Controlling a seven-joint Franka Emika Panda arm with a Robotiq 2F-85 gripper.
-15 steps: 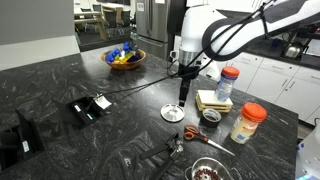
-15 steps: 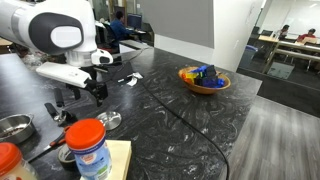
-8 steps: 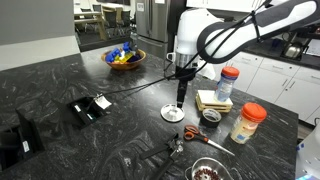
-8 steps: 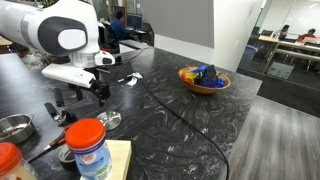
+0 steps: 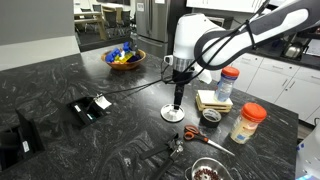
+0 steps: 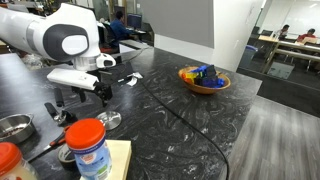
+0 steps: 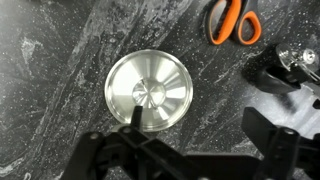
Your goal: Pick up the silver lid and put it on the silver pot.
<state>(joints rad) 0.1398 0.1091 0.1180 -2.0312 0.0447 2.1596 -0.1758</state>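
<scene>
Directly beneath the gripper (image 7: pixel 195 128), the silver lid (image 7: pixel 148 92) lies flat on the counter with its small knob facing up; there is one lid. Both exterior views show it alone on the dark stone, touching nothing (image 5: pixel 173 113). The one silver pot (image 6: pixel 14 126) stands well apart from the lid, at the frame's lower left edge in an exterior view, uncovered.

Near the lid are one pair of orange-handled scissors (image 7: pixel 233 20) and one small dark round tin (image 5: pixel 210 116). Further from the lid stand two jars with red caps (image 5: pixel 248 120) (image 5: pixel 229 85), with a yellowish block (image 5: pixel 213 100) under one of the jars. One brown bowl of colourful things (image 5: pixel 125 57) sits far from the lid, and a black cable (image 6: pixel 165 100) runs across the counter between them.

The white arm (image 5: pixel 215 40) bends over from the side and points the gripper (image 5: pixel 179 100) straight down above the lid, not touching it. The wrist view shows the two dark fingers (image 7: pixel 133 120) spread apart, with nothing between them.

The counter (image 5: pixel 60 140) is black stone with pale veining. White cabinets (image 5: pixel 290 85) stand beyond it, and an office with desks and glass walls (image 6: pixel 280 40) lies behind.
</scene>
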